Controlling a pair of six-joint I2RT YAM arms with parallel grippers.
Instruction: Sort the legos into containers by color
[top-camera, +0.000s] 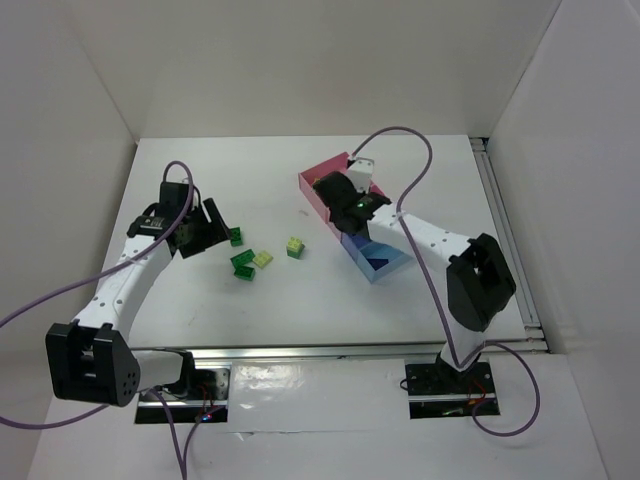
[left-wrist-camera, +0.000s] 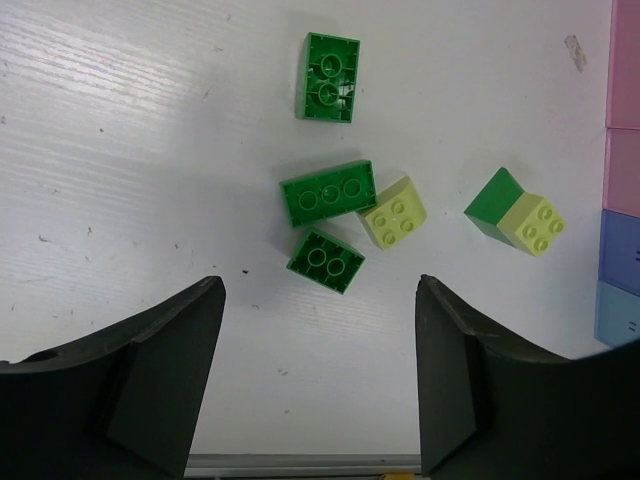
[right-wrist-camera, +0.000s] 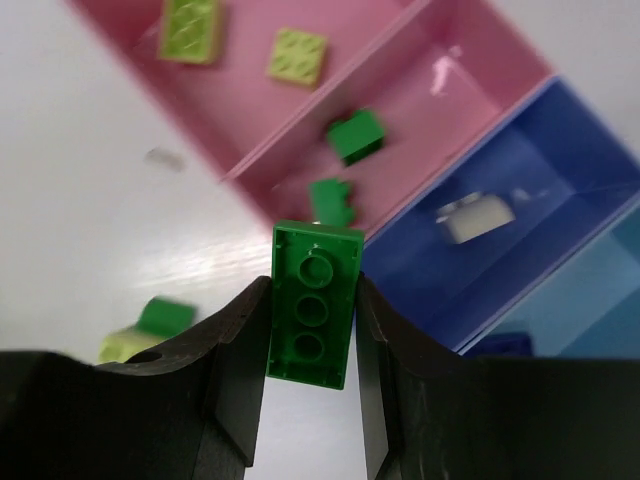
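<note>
You've got two pale bricks (right-wrist-camera: 297, 55) in the end pink tray (right-wrist-camera: 240, 100) and two green bricks (right-wrist-camera: 355, 135) in the next pink tray (right-wrist-camera: 430, 110) — right tool (right-wrist-camera: 311, 330) clamps a long green brick (right-wrist-camera: 313, 280), left tool (left-wrist-camera: 320, 300) gapes over the white table (left-wrist-camera: 120, 120).

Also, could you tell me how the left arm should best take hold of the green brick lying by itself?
I'd pinch the lone green brick across its two long sides, coming straight down from above. It lies flat, hollow side up, nothing touching it, and the open left gripper roughly lines up with those sides.

High rear view, close downward wrist views, all showing legos (top-camera: 243, 264)
</note>
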